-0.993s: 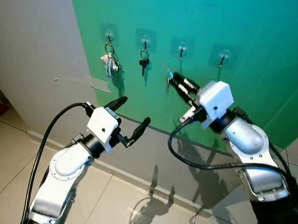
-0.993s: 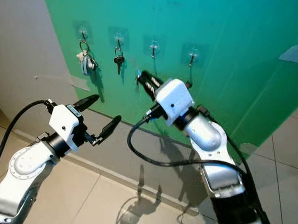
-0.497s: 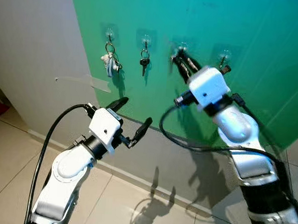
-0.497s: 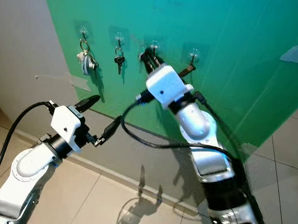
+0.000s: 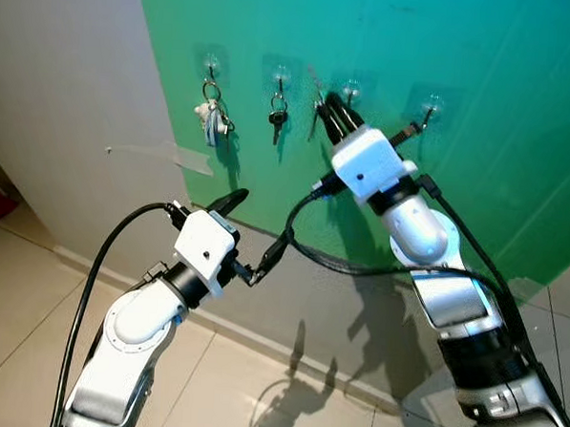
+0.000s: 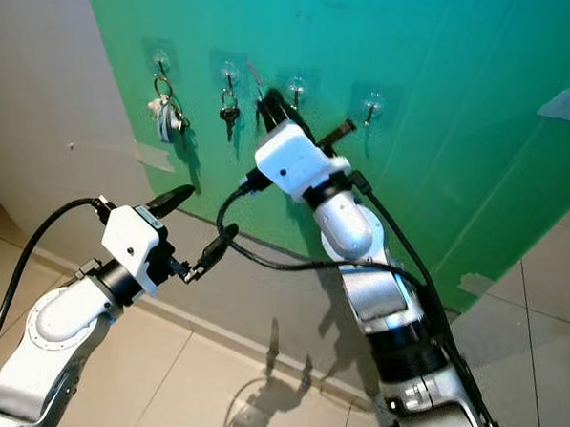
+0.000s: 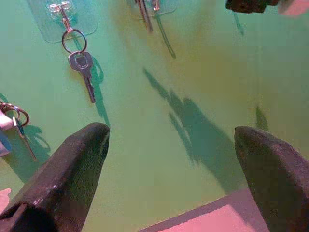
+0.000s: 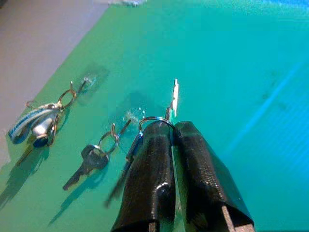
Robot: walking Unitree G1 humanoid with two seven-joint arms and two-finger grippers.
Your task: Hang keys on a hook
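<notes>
No writing, label, brand, number or sign can be read anywhere: not on the green wall [image 5: 482, 109], the hooks, the hanging keys [image 5: 277, 115] or the white wrist housings of the arms. The blue and white tag [image 8: 29, 123] on the far bunch is too blurred to make out

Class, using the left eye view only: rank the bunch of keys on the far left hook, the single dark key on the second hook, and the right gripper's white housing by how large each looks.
1. White housing, largest, though it sits nearer the camera.
2. Bunch of keys.
3. Single dark key, smallest.
</notes>
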